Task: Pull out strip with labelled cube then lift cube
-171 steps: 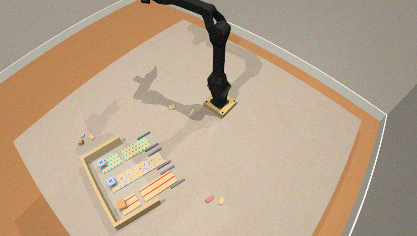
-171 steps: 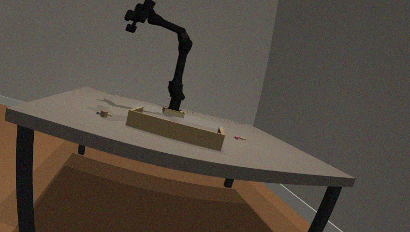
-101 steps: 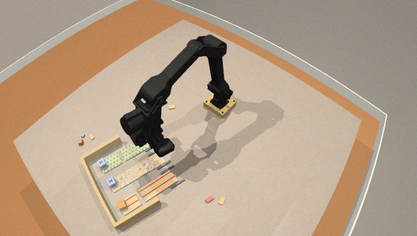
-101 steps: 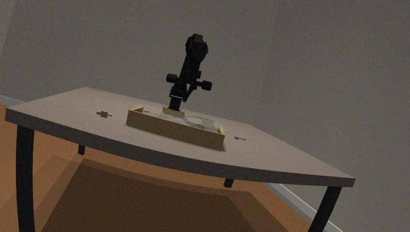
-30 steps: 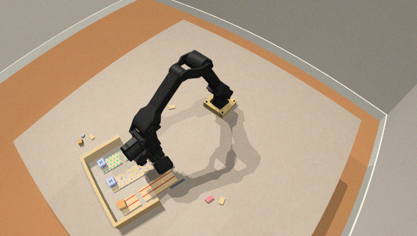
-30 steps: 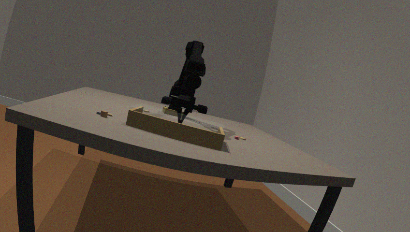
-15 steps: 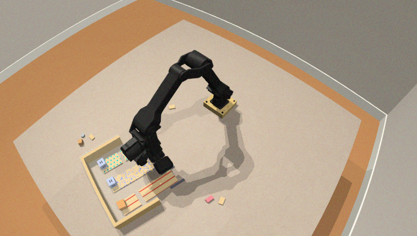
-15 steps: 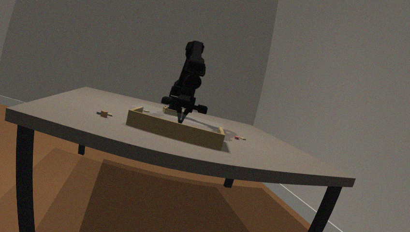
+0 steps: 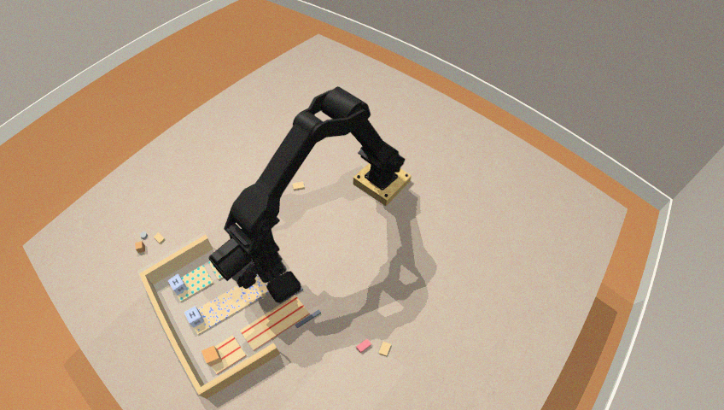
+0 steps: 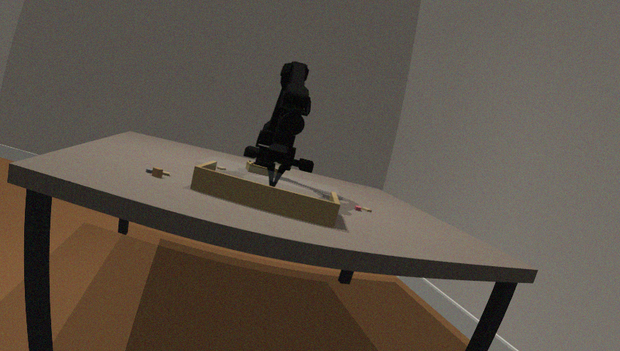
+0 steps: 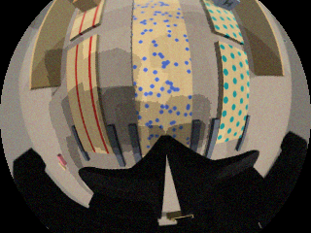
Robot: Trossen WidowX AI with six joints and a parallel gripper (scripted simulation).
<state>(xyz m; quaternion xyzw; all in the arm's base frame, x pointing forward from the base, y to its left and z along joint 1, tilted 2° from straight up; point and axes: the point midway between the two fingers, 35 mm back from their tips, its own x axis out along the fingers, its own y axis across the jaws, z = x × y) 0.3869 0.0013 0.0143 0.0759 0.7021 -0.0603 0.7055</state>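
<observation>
Three strips lie side by side in a wooden three-walled frame (image 9: 169, 325) (image 10: 261, 197). The middle blue-dotted strip (image 9: 230, 301) (image 11: 161, 65) is in one piece, and a grey cube marked H (image 9: 192, 314) sits on its far end. The teal-dotted strip (image 9: 198, 279) (image 11: 233, 84) is split and carries another H cube (image 9: 176, 282). The red-lined strip (image 9: 271, 320) (image 11: 87, 91) is split and carries a plain orange cube (image 9: 210, 354). My gripper (image 10: 273, 182) (image 11: 165, 139) is shut, with its tips down at the near end of the blue-dotted strip.
A dark grey bar (image 9: 308, 318) lies by the near end of the red-lined strip. Small loose bits lie around: an orange block (image 9: 139, 247), tan tiles (image 9: 159, 237) (image 9: 298, 185) (image 9: 384, 348) and a pink piece (image 9: 363, 346). The arm's base (image 9: 382, 184) stands behind.
</observation>
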